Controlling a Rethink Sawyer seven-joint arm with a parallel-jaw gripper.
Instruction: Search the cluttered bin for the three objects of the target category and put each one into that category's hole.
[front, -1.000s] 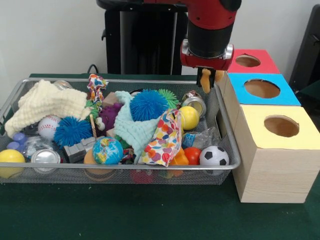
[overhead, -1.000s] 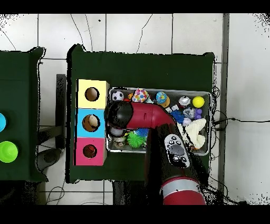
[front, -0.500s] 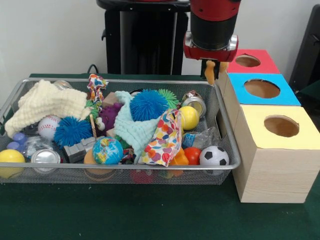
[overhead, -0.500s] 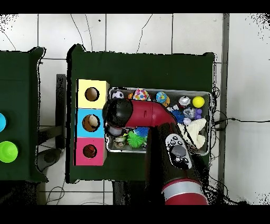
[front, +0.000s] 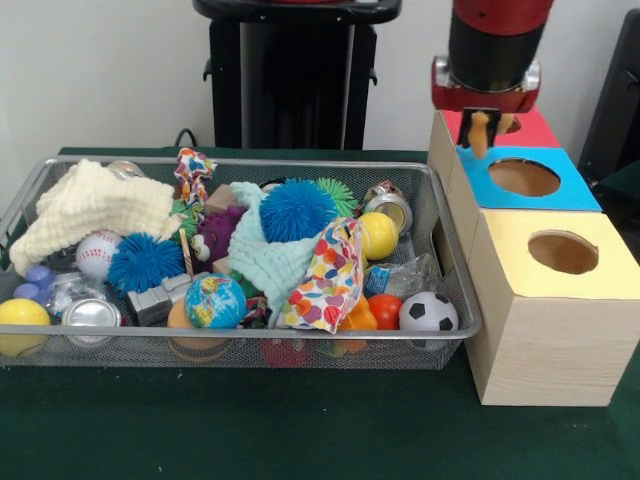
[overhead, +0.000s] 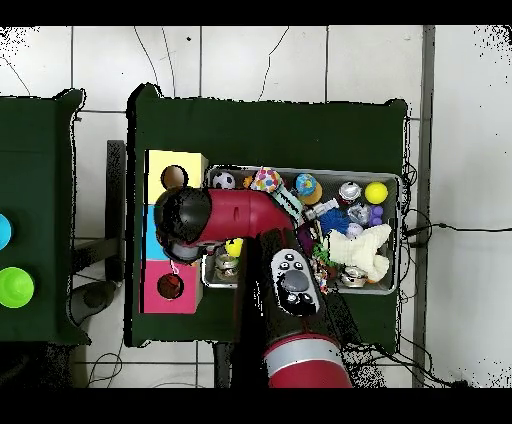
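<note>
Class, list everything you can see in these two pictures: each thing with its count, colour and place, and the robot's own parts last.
wire bin: one, silver, on the green table
boxes with holes: three, yellow, blue, red, in a row beside the bin
spiky balls: two blue, one green, in the bin
yellow balls: two
soccer ball: one, black and white, front corner by the boxes
globe ball: one, blue
baseball: one, white
red ball: one
cans: two, silver
cloths: cream, mint, patterned
gripper: one, holding a small orange piece above the blue box
arm: one, red and black
</note>
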